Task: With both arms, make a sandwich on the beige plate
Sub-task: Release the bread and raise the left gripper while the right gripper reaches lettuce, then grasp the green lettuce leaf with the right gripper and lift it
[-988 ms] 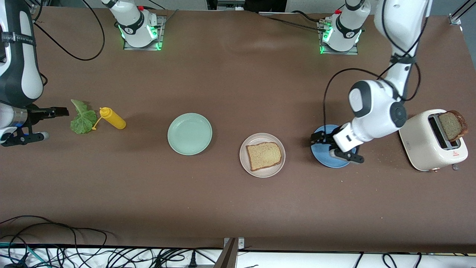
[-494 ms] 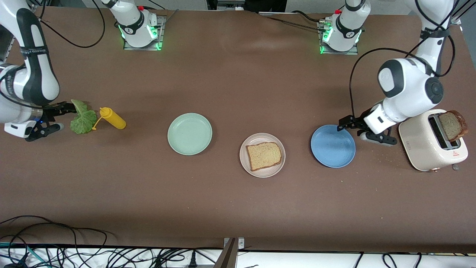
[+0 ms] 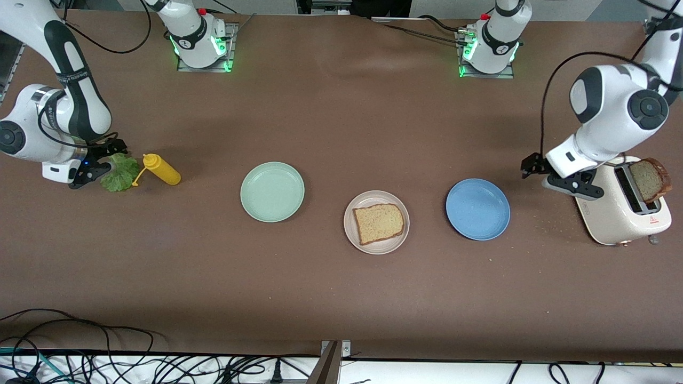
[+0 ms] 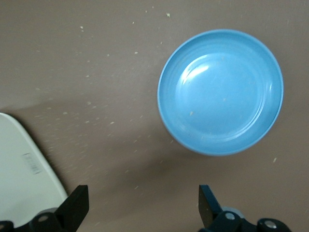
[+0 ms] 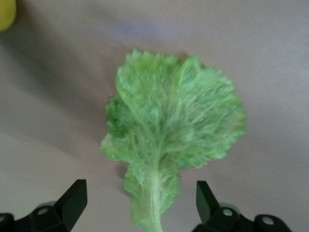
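On the beige plate (image 3: 376,222): one bread slice (image 3: 378,222) lies flat, edges slightly askew to the surface's edges.
Second slice (image 3: 649,180): stands up from the toaster (image 3: 621,208) slot at the left arm's end.
Lettuce leaf (image 3: 120,172): flat on the surface, at 9 o'clock of the yellow bottle (image 3: 161,169); in the right wrist view its stalk (image 5: 152,195) points toward the fingers.
Right gripper (image 3: 100,160): over the leaf, fingers spread, holding nothing.
Left gripper (image 3: 539,172): beside the toaster, 2 o'clock of the blue plate (image 3: 477,209), fingers spread, holding nothing.
Between: mint-green plate (image 3: 272,191).
Surface (image 3: 341,288): brown, crumbs near the toaster.

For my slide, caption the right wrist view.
Open right end effector poised over lettuce leaf lying flat on the brown table.
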